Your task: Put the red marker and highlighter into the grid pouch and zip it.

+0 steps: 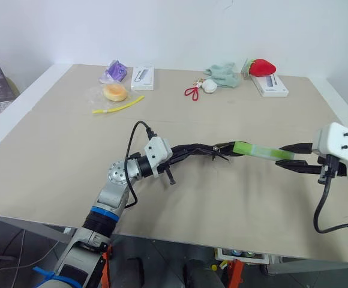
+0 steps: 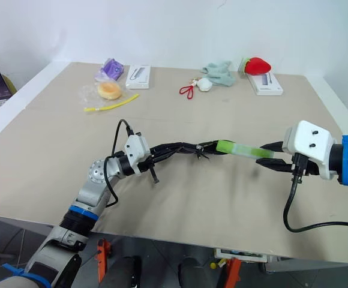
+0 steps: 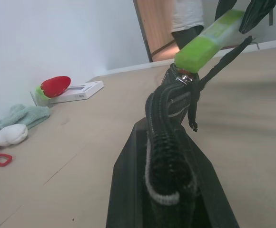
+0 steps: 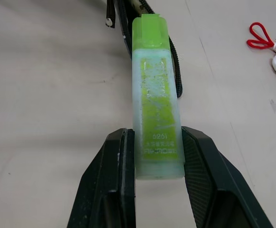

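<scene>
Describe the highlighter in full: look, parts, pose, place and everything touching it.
The highlighter is a short, chunky pen of pale green translucent plastic with a brighter green cap and a yellow-green printed label along its body. The right gripper clamps its rear end between two black fingers, holding it tilted above the table, cap forward and down. The cap tip is at the open mouth of the grid pouch, which the left gripper holds up.
</scene>
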